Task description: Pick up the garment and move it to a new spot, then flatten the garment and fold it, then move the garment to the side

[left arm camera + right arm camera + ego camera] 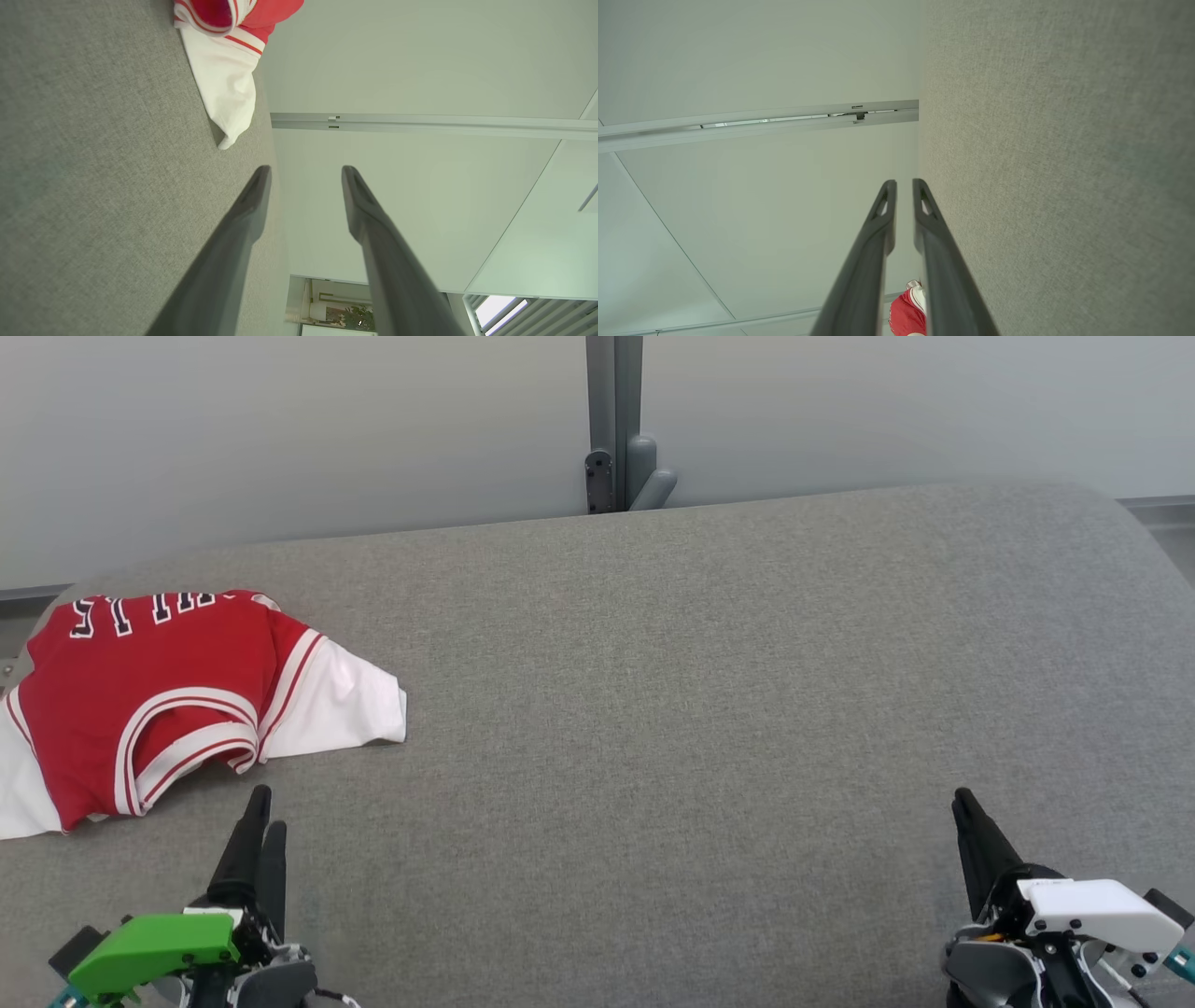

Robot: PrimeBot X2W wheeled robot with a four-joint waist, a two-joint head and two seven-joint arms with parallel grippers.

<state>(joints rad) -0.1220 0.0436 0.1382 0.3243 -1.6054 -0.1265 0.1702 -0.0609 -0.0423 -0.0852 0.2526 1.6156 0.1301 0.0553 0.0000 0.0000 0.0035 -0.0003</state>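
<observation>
I see the shirt (168, 700) bunched just ahead of my left tool (260, 821), fingers apart, empty; right tool (966, 812) nearly together; next I reach and grab

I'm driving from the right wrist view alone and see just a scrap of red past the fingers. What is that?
Observer: A red and white jersey, bunched up, lying on the grey padded surface.
Operator: Which gripper is closer?
Observer: The left gripper, just short of the jersey's near edge.
Operator: Is it holding cloth?
Observer: No, its fingers stand apart, nothing between them.
Operator: And mine?
Observer: The right gripper hangs over bare surface, far from the jersey.
</observation>
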